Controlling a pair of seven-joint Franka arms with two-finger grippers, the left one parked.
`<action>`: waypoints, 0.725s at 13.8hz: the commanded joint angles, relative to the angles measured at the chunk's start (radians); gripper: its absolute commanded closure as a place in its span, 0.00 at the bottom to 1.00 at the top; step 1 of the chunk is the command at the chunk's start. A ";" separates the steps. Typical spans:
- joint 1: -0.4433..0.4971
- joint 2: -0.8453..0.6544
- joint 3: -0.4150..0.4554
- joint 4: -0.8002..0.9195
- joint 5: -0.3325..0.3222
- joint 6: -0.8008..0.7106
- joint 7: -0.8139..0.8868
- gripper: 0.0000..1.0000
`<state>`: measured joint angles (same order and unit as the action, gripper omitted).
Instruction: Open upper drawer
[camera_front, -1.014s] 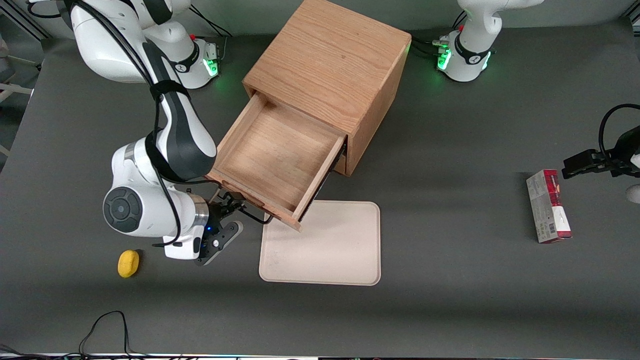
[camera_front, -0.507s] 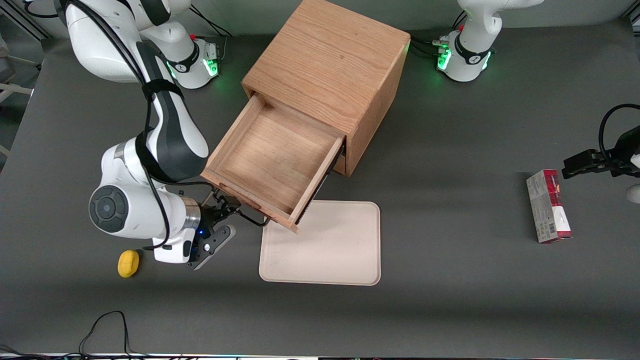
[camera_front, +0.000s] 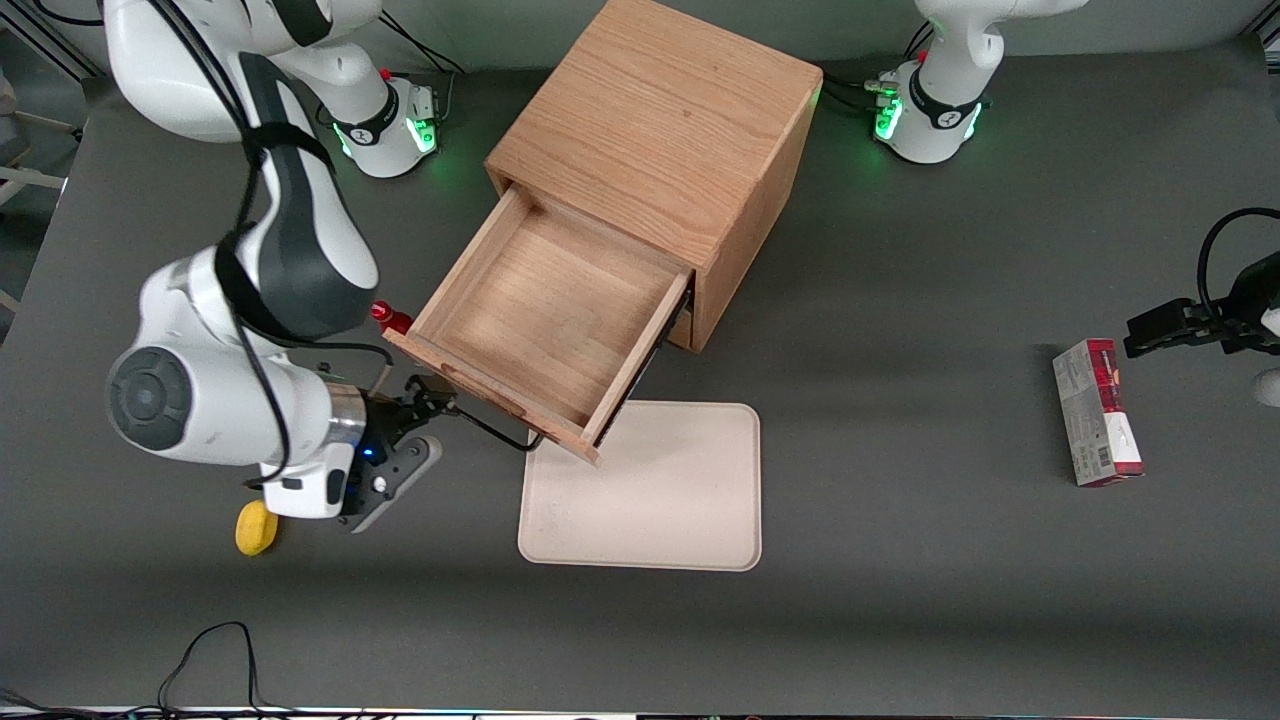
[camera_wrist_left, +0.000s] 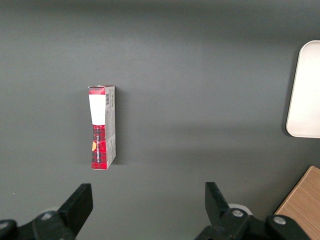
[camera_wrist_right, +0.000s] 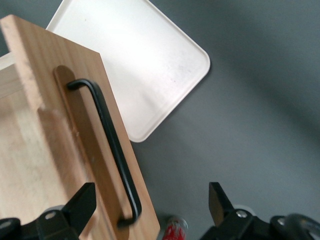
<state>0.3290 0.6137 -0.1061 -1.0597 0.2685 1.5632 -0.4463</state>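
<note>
Tool (camera_front: 432, 393): front view, our fingers spread, now hovering near the handle (camera_front: 497, 432).
Upper drawer (camera_front: 540, 318): pulled far out, tray exposed; we judge it opened.
Wrist view: handle (camera_wrist_right: 111, 145) free between our fingers (camera_wrist_right: 82, 202).

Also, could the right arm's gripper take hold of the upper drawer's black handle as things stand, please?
Probably yes: the gripper hangs with jaws open close in front of the upper drawer, and nothing lies between it and the handle.

Even overhead light, soft shadows under cabinet (camera_front: 655, 150); wrist view fingers (camera_wrist_right: 80, 207) sharp.
</note>
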 joint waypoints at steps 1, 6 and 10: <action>-0.036 -0.135 -0.007 -0.089 -0.005 -0.063 -0.015 0.00; -0.007 -0.360 -0.059 -0.348 -0.153 -0.037 0.070 0.00; -0.008 -0.450 -0.090 -0.431 -0.176 0.009 0.343 0.00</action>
<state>0.3049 0.2282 -0.1753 -1.4187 0.1152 1.5297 -0.2292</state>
